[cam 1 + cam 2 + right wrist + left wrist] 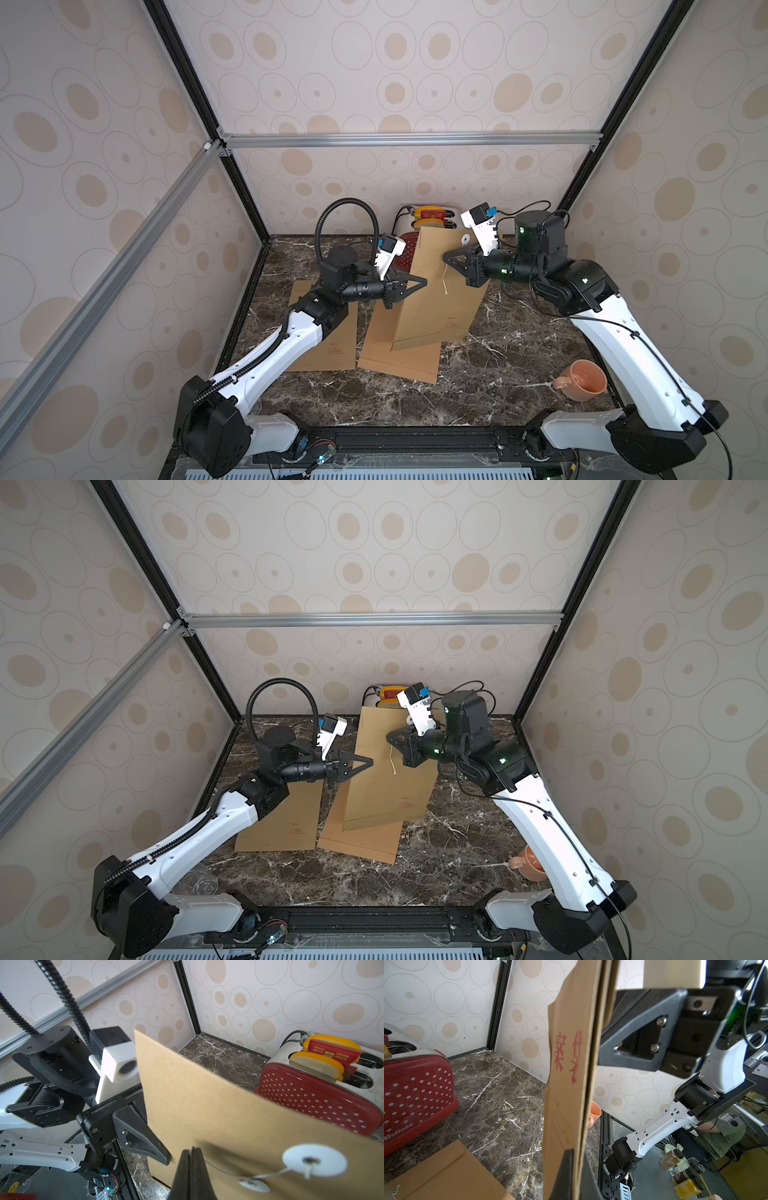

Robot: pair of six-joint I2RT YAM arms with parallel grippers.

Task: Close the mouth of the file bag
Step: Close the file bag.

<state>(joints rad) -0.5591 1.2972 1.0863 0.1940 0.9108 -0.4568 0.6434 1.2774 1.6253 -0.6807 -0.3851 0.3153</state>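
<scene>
A brown paper file bag point(440, 307) point(386, 787) stands tilted above the table, held up between both arms. My left gripper point(424, 281) point(576, 1172) is shut on the bag's point(566, 1088) left edge. My right gripper point(445, 257) point(192, 1152) is shut on the thin white string point(226, 1168), near the bag's upper part. The string runs from the white disc point(314, 1160) past a smaller disc point(253, 1184) to the jaws. In both top views its loose end point(445, 282) point(392, 762) hangs down the bag's face.
Two more brown file bags point(328, 332) point(399, 357) lie flat on the marble table point(498, 365) under the held one. A red toaster point(311, 1103) point(415, 1095) with bread slices stands at the back wall. An orange mug point(582, 380) sits near the right arm's base.
</scene>
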